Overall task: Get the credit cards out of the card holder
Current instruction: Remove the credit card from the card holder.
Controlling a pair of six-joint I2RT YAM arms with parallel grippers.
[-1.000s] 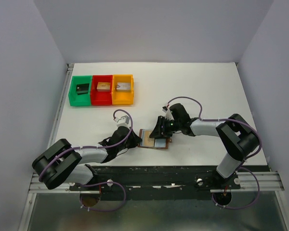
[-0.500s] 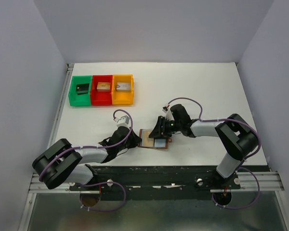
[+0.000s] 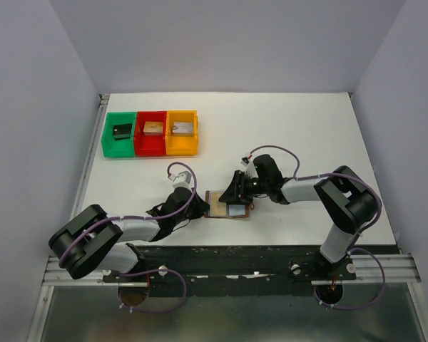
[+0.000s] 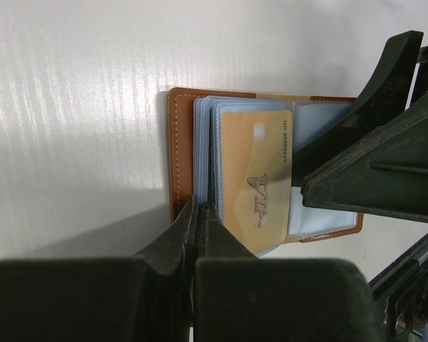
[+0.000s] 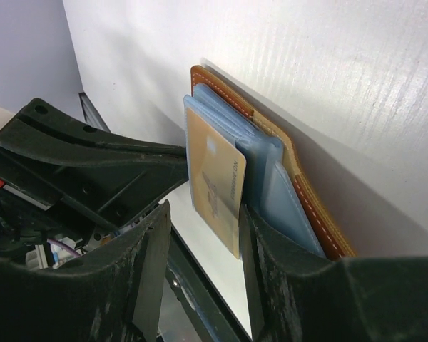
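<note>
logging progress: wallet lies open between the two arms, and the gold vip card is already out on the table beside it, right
Not quite. The gold card is not out on the table: it is still tucked in the wallet. The left wrist view shows this. The rest holds.

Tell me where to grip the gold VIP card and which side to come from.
Grip the gold card by its long edge at the sleeve's opening, about flush with the pale sleeve, pinching both flat faces. Come from the right gripper side, probably; the left gripper pins the card holder opposite.
</note>
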